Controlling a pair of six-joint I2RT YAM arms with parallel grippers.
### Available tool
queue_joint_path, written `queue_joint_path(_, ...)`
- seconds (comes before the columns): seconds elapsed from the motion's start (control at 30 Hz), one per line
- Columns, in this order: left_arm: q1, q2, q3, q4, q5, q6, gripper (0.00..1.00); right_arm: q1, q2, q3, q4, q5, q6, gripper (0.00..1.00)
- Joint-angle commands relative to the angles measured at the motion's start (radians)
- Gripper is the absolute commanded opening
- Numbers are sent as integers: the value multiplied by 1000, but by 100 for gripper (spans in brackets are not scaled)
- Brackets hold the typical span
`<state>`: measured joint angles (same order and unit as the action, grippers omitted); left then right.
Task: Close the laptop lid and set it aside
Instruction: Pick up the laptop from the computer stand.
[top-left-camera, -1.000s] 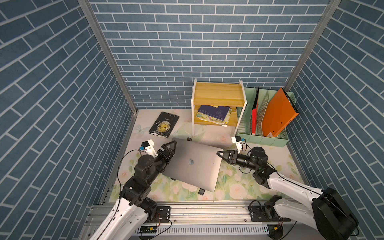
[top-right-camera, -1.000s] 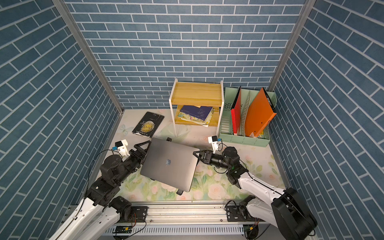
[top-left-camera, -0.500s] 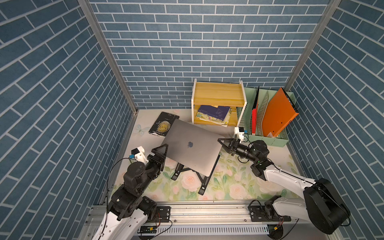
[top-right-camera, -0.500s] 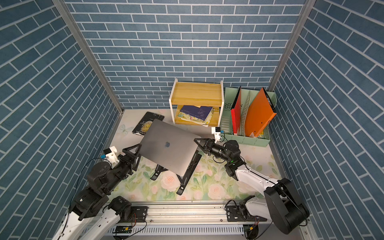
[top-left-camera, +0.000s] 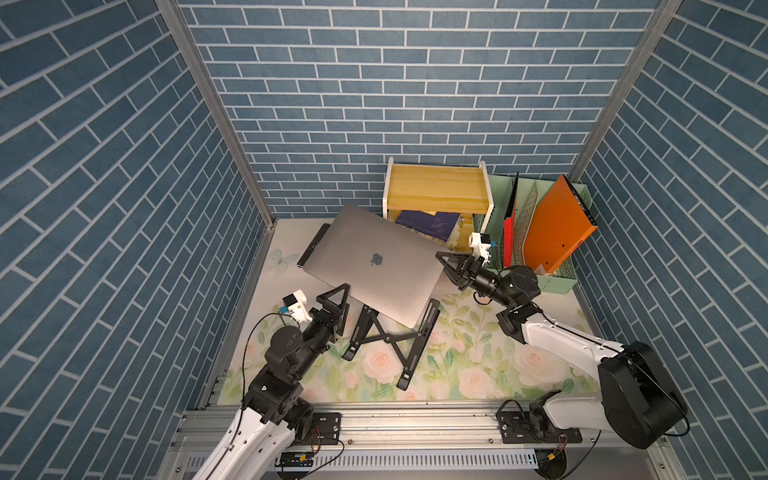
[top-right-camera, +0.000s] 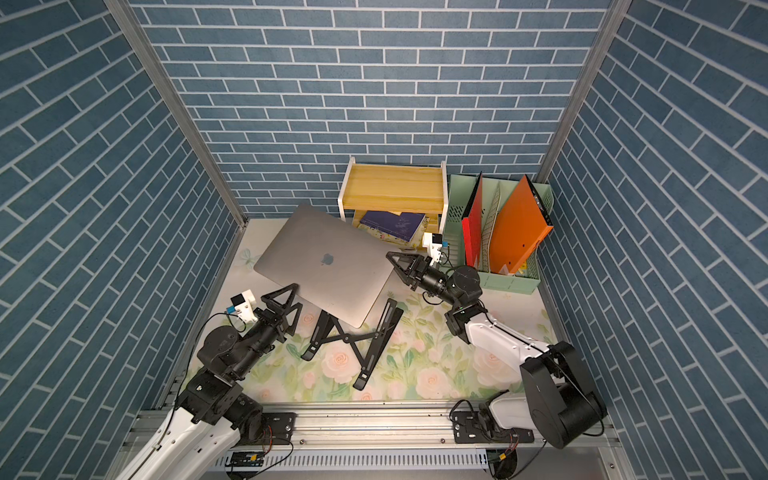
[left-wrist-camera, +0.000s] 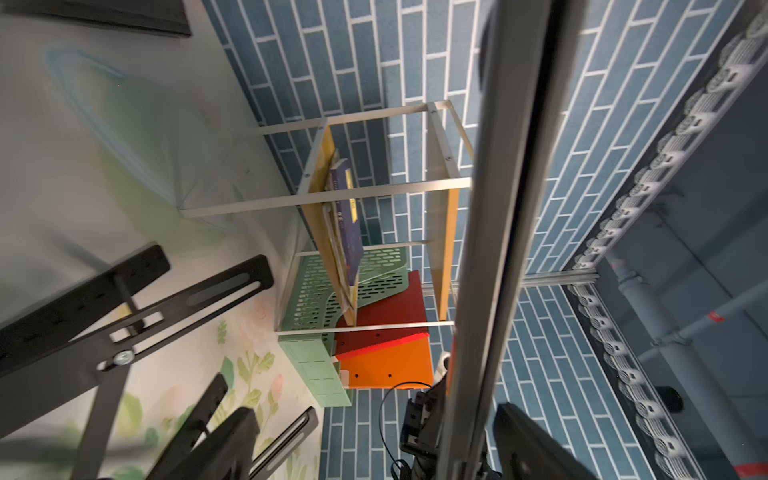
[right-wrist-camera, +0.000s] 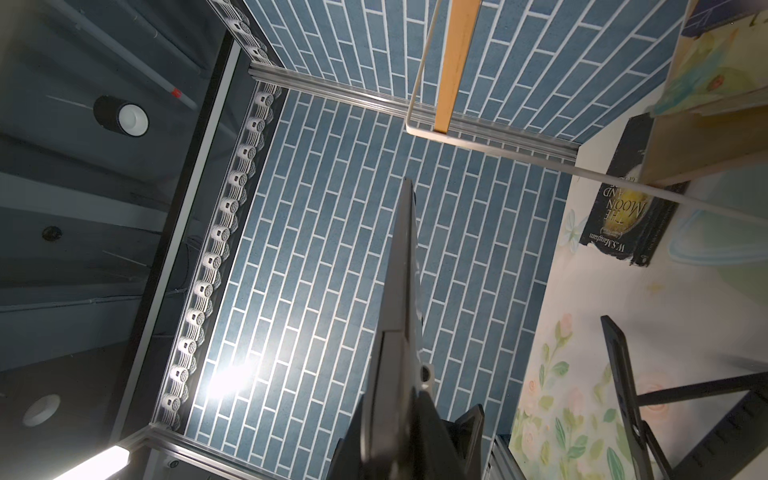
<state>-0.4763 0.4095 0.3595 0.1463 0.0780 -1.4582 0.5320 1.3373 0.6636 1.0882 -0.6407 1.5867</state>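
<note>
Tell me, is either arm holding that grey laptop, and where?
The right gripper is clamped on the closed laptop, at its edge nearest that arm, holding it above the stand. The left gripper is open at the front edge, not gripping.

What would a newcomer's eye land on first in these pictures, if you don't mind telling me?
The closed grey laptop hangs tilted in mid-air above the black folding stand at the centre, pinched at one edge by the right claw, while the left claw gapes open at its front edge. After that comes the bright orange folder leaning in the green rack at the back right corner.
</note>
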Motion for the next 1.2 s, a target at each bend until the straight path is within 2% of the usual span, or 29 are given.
queue_joint_path(0.0,4,45,0,286,37,1,92,2,-24,80,247,7,135,0)
queue_joint_path(0.1,4,66,11,311,16,3,84,0,-20,82,264,7,151,0)
queue_joint_path(0.23,4,60,14,324,-31,8,57,-8,-19,89,272,5,160,0)
queue_joint_path(0.5,4,77,34,374,-7,42,14,-28,-15,115,275,-23,164,0)
queue_joint_path(0.6,4,92,46,426,10,52,1,-35,-15,124,289,-36,161,16)
queue_joint_path(0.73,4,136,102,484,50,87,0,-35,-9,128,326,-61,155,39)
queue_joint_path(0.83,9,192,188,470,105,131,0,-36,-9,131,338,-105,137,50)
queue_joint_path(0.97,55,300,321,399,241,185,0,-53,-40,132,265,-180,68,56)
queue_joint_path(1.17,116,412,444,350,349,191,0,-87,-133,137,18,-268,-99,53)
